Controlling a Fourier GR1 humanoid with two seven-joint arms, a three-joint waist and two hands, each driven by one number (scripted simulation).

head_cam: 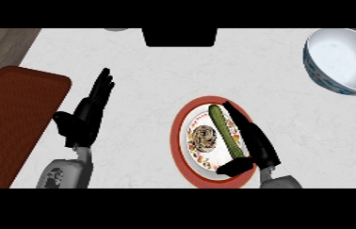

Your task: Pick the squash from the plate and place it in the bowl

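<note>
One long green squash (229,130) on round red-rimmed plate (179,143); right hand (256,141) alongside

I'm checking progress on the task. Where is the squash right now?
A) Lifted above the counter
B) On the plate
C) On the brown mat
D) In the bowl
B: the green squash lies on the red-rimmed plate, with the right robot hand alongside it.

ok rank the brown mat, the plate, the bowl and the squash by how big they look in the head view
1. brown mat, cut off by the left edge
2. plate
3. bowl, cut off by the right edge, so its full size is unsure and it may match the plate
4. squash, long but thin, lying on the plate
</note>
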